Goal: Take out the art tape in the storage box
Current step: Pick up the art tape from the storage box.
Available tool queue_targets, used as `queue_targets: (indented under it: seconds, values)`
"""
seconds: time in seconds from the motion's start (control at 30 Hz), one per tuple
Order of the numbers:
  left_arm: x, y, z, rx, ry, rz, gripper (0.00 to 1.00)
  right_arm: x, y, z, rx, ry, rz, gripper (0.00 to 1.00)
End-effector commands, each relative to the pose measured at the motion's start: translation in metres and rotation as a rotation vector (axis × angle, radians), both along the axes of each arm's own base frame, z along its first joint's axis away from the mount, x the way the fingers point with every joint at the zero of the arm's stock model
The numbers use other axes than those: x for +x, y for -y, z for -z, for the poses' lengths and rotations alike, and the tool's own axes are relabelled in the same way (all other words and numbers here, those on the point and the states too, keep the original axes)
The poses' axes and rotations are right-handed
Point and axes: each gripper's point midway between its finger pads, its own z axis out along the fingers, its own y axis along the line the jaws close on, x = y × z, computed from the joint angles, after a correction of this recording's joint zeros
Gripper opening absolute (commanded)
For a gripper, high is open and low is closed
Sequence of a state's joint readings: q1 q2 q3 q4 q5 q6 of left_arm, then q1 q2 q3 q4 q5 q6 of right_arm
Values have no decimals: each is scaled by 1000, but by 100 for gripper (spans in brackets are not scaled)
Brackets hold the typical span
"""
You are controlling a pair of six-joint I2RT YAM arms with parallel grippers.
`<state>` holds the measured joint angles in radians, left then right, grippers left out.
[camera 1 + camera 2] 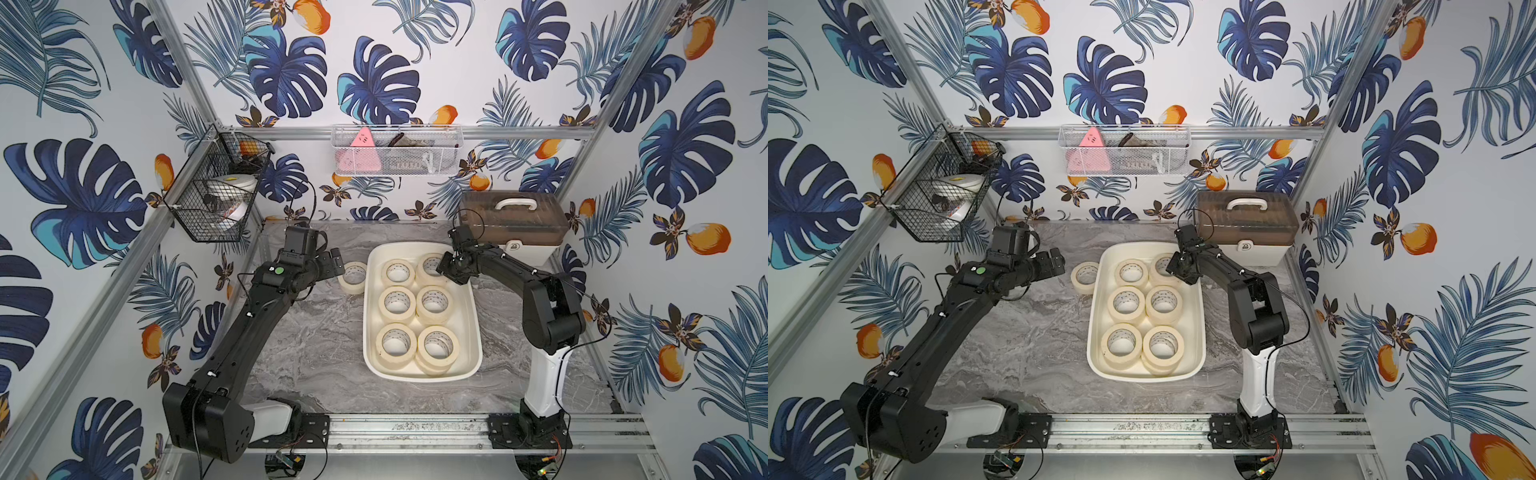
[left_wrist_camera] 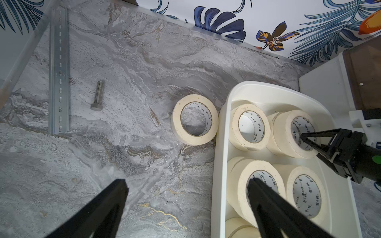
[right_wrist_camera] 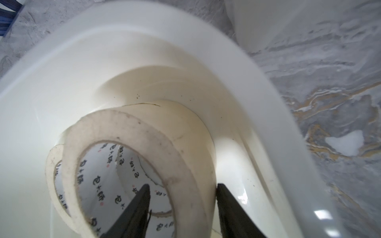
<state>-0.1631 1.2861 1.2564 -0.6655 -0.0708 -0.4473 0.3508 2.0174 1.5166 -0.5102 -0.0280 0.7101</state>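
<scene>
A: Now, where is the art tape (image 1: 382, 303) lying?
B: In the storage box (image 1: 420, 375); one roll (image 1: 352, 290) beside it, left. Right jaws are straddling the far-right roll (image 3: 127, 127), grip unclear; left jaws hanging open.

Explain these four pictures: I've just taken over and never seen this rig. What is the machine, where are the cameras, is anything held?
Two robot arms stand at a marble-look table, each ending in a two-finger gripper. Both top views look down on everything; each wrist view rides on an arm, looking along its fingers. The white storage box holds cream art tape in six spots, some stacked. One loose roll lies on the table beside it, a steel bolt further off, a brown-lidded case at the back. The left gripper is open and empty. The right gripper straddles the wall of a roll in the box, one finger inside its core; whether it grips, I cannot tell.
</scene>
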Motion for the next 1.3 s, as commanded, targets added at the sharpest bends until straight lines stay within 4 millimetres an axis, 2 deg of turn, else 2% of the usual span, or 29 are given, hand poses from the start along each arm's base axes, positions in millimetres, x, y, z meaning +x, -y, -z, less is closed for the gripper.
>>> queue_targets:
  seconds: [0.0,0.27,0.37,0.7,0.83,1.1,1.13,1.27]
  values:
    - [3,1,-7,-13,22,-3,99,4,-8,-1,30,20,-41,48]
    - [2,1,-15,-10,34,1,99,4,-9,-22,30,71,-71,24]
    - [2,0,-17,-10,36,-1,99,1,-12,-33,50,84,-91,18]
    - [-3,13,-38,66,61,59,99,-14,-29,-86,100,172,-156,12]
    - [-3,26,-52,132,77,127,97,-25,-46,-109,118,202,-198,10]
    - [-8,51,-73,242,67,247,92,-54,-99,-141,105,260,-310,9]
    - [-10,57,-75,247,67,266,91,-65,-117,-144,106,263,-349,9]
    - [-14,67,-73,259,46,307,88,-80,-145,-152,102,275,-408,9]
